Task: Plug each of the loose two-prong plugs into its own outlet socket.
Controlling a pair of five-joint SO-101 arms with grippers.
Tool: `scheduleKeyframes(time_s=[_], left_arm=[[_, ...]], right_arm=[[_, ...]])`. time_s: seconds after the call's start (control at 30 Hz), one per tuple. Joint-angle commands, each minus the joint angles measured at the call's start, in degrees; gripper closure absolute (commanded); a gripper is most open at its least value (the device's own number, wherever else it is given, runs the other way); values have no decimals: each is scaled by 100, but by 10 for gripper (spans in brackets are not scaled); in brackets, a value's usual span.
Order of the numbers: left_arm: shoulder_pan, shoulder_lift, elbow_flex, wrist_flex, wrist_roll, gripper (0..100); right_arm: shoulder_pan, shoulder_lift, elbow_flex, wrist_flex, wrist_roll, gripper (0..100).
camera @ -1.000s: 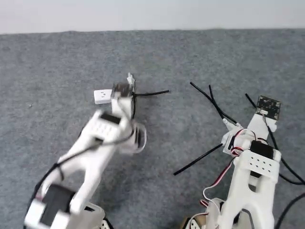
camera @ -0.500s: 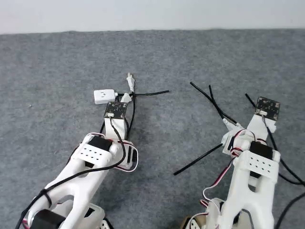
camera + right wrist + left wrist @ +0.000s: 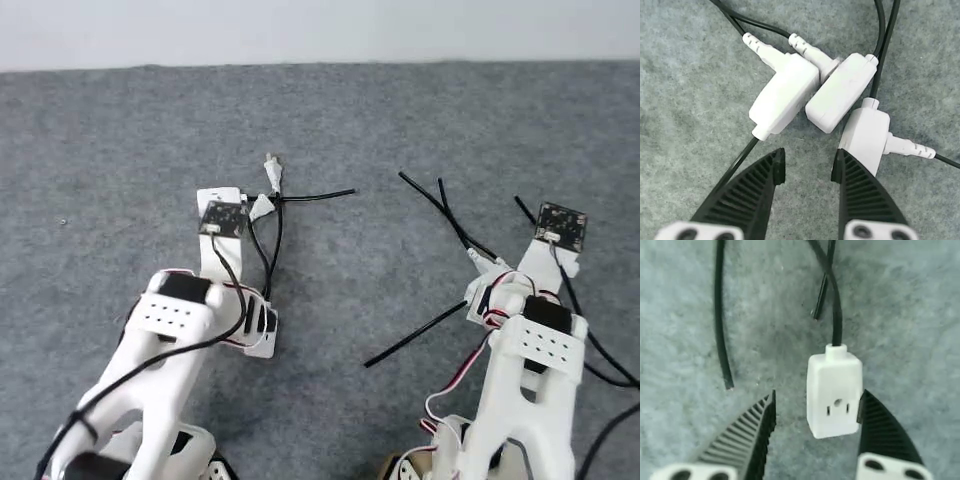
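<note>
Now the left claw (image 3: 816, 399), jaws spread, has swung across to straddle the white outlet socket (image 3: 835, 395) on the tabletop (image 3: 100, 150); its loose plug (image 3: 271, 172) lies nearby, unplugged. Right claw (image 3: 809, 152) unmoved, spread above a plug cluster (image 3: 815, 90)

Both arms white plastic: left arm (image 3: 165, 345) lower left of frame, right arm (image 3: 530, 365) lower right. Hole-patterned plates (image 3: 170, 315), dark camera boards (image 3: 222, 217) at wrists, black cables (image 3: 150, 365), red-white servo wires (image 3: 497, 312). Ribbed black fingers (image 3: 750, 432).

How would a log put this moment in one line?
left end effector: open, straddling socket | right end effector: open, over white connectors
</note>
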Motion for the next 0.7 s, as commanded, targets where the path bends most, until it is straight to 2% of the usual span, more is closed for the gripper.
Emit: scheduleKeyframes(time_s=[0.0,0.07,0.2,0.67], left_arm=[[422,-1081,-295,475,-35,754],[756,-1495,-171,651,62,754],[1327,-1635,268,484,580,754],[1345,-202,418,-527,677,754]], right_arm=[[-48,13,-44,-84,70,851],[-48,13,-44,-84,70,851],[-48,13,-44,-84,70,851],[-48,13,-44,-84,79,851]])
